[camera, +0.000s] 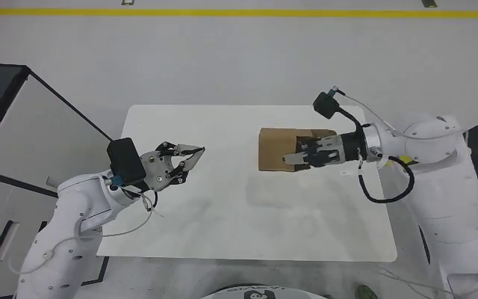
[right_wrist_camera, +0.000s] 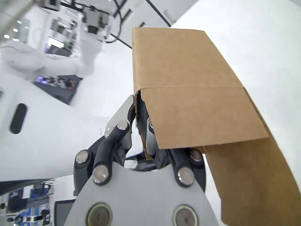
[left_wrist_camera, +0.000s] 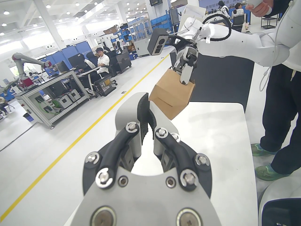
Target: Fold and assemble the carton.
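Evidently the folding is only part done. The body is squared up, but the end facing the right gripper gapes open with its flaps loose, so I'd judge the flap-closing step is in hand.

The white surface (camera: 224, 224) spreads beneath the carton (camera: 275, 149), which its shadow suggests is raised well clear. The right gripper (camera: 290, 158) is clenched on a wall at the carton's open end. The left gripper (camera: 196, 152) hangs well apart from the carton on the opposite side, pinched together on nothing.

Next, that idle gripper would need to cross over and press a flap (right_wrist_camera: 200, 118) inward.

The right wrist view shows the cardboard edge nipped between the pads. The left wrist view shows the carton tilted.
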Controlling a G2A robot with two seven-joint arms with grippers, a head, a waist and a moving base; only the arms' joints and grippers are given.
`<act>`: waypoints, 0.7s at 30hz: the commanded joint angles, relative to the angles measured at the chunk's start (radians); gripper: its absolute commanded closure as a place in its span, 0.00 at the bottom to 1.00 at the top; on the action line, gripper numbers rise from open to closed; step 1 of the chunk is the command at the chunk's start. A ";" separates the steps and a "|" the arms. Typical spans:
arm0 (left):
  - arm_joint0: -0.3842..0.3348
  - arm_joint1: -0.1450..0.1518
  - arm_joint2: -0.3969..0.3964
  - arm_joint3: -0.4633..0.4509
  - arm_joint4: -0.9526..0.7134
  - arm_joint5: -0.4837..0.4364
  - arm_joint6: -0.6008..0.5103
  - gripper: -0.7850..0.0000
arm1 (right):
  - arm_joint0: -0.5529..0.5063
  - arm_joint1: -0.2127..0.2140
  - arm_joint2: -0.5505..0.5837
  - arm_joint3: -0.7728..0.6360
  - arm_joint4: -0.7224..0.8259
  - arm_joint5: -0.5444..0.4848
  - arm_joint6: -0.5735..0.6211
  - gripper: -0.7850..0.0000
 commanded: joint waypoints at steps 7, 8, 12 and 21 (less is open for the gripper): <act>0.000 0.000 0.000 0.000 0.000 0.000 0.000 1.00 | 0.133 -0.006 -0.173 -0.055 -0.332 0.016 0.030 1.00; 0.000 0.000 0.000 0.000 0.000 0.000 0.000 1.00 | 0.145 -0.007 -0.188 -0.055 -0.351 0.015 0.027 1.00; 0.000 0.000 0.000 0.000 0.000 0.000 0.000 1.00 | 0.149 -0.008 -0.191 -0.055 -0.359 0.015 0.026 1.00; 0.000 0.000 0.000 0.000 0.000 0.000 0.000 1.00 | 0.149 -0.008 -0.191 -0.055 -0.359 0.015 0.026 1.00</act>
